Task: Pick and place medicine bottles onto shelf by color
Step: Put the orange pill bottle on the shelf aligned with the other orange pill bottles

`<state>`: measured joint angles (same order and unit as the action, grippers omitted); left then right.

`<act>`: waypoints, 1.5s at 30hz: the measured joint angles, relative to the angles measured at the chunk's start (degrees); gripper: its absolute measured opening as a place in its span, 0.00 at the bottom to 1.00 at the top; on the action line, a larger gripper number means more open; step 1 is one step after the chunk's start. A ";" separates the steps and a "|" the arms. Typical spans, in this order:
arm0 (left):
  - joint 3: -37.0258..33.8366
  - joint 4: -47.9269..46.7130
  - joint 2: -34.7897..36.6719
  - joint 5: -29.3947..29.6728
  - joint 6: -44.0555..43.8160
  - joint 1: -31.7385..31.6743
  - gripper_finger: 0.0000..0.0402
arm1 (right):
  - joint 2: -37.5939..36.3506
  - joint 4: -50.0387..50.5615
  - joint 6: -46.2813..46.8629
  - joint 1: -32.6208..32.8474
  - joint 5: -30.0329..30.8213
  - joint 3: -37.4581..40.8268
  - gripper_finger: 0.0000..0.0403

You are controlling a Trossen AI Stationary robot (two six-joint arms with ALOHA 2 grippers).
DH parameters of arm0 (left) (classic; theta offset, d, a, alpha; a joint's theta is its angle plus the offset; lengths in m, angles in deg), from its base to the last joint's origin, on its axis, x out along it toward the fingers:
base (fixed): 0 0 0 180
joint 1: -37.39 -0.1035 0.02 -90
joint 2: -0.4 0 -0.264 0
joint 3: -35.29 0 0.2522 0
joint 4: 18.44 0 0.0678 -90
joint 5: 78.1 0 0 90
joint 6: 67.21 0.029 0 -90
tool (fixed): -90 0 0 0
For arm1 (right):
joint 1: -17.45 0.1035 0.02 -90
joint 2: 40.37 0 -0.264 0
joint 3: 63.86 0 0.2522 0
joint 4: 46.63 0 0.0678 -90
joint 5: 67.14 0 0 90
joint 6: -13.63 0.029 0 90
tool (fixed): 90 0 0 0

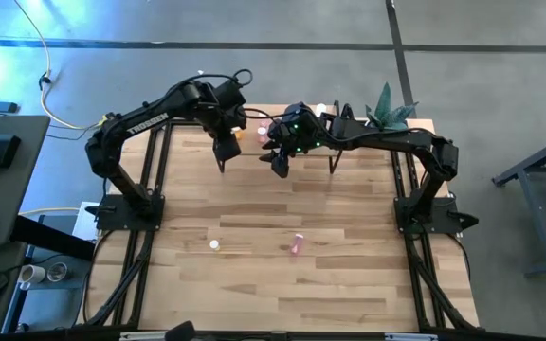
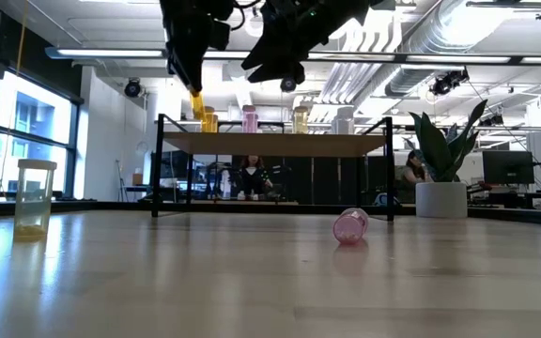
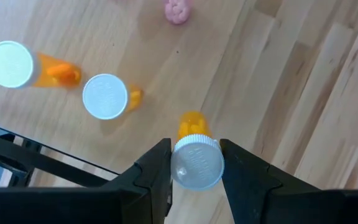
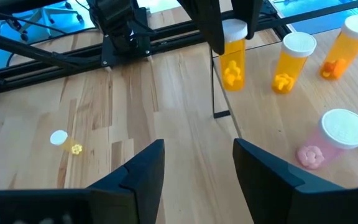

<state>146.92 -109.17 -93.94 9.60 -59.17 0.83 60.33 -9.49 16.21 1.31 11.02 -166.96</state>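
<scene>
The shelf (image 2: 280, 144) stands at the table's far side, with orange (image 2: 210, 120), pink (image 2: 250, 119), yellow (image 2: 301, 119) and clear (image 2: 344, 120) bottles upright on it. My left gripper (image 1: 226, 142) is shut on an orange bottle (image 2: 197, 103) over the shelf's left end. My right gripper (image 4: 197, 162) is open and empty, hovering to the right of it (image 1: 280, 163). A pink bottle (image 1: 297, 244) lies on its side on the table. A clear bottle with yellow contents (image 1: 214, 244) stands upright on the table. My left gripper pinches the orange bottle's white cap (image 3: 196, 163) between its two fingers, one on each side. The fingers come from above, pointing down. The bottle hangs upright below them, its orange body (image 3: 191, 124) clear of the shelf board.
Two orange bottles (image 3: 104, 96) (image 3: 10, 64) and a pink one (image 3: 178, 11) stand on the shelf close to the held bottle. A potted plant (image 1: 391, 109) stands at the far right corner. People sit in the room behind (image 2: 250, 176). Bare tabletop lies in front of the shelf.
</scene>
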 joint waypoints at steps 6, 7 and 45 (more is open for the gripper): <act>0.00 0.03 -1.07 1.32 0.70 0.00 0.29 | 0.00 -0.01 0.37 0.00 0.00 0.00 0.45; 0.00 0.04 -1.26 1.70 1.22 0.00 0.29 | 0.00 -0.02 0.38 0.00 0.00 0.00 0.45; 0.00 0.44 -3.64 4.46 5.67 0.20 0.29 | 0.00 -0.14 0.40 0.00 2.95 0.04 0.45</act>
<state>146.92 -108.73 -97.57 14.06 -53.49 1.03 60.33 -9.63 16.61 1.31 13.97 -166.91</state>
